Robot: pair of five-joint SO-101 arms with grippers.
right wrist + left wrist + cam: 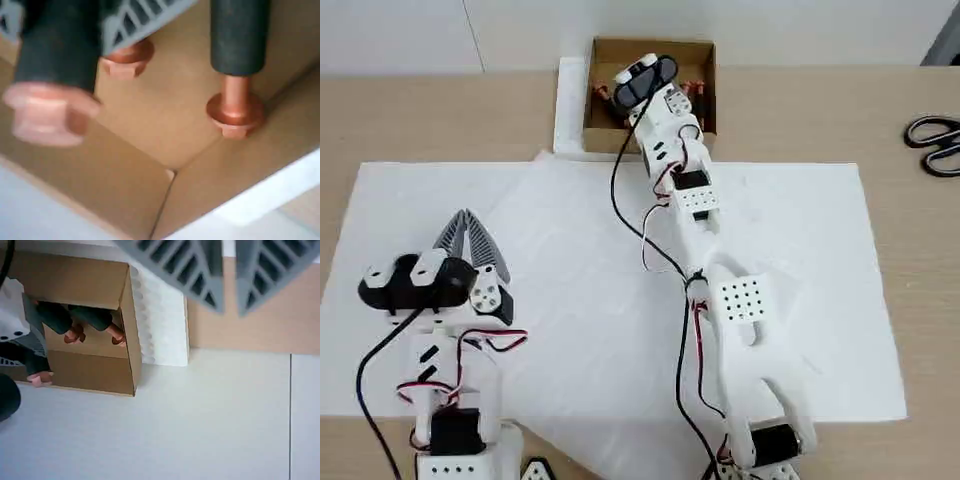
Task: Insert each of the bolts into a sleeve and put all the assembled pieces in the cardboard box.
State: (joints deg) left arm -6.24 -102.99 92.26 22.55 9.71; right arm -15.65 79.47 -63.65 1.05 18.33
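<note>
The cardboard box [590, 100] stands at the table's far edge. My right gripper [642, 88] hangs down into it, shut on a black sleeve [52, 50] with a copper bolt head [47, 112] sticking out of its end. A second assembled piece [236, 40] lies on the box floor against a wall, and a third bolt head [126, 57] shows behind a grey finger [142, 20]. Assembled pieces [92, 320] lie inside the box [90, 372]. My left gripper [467, 218] rests over the white sheet at the near left, shut on nothing [230, 305].
A large white paper sheet [620, 300] covers the table's middle. A white foam slab [568, 110] [160, 325] lies against the box's left side. Scissors [935, 140] lie at the far right edge. Red and black cables trail along both arms.
</note>
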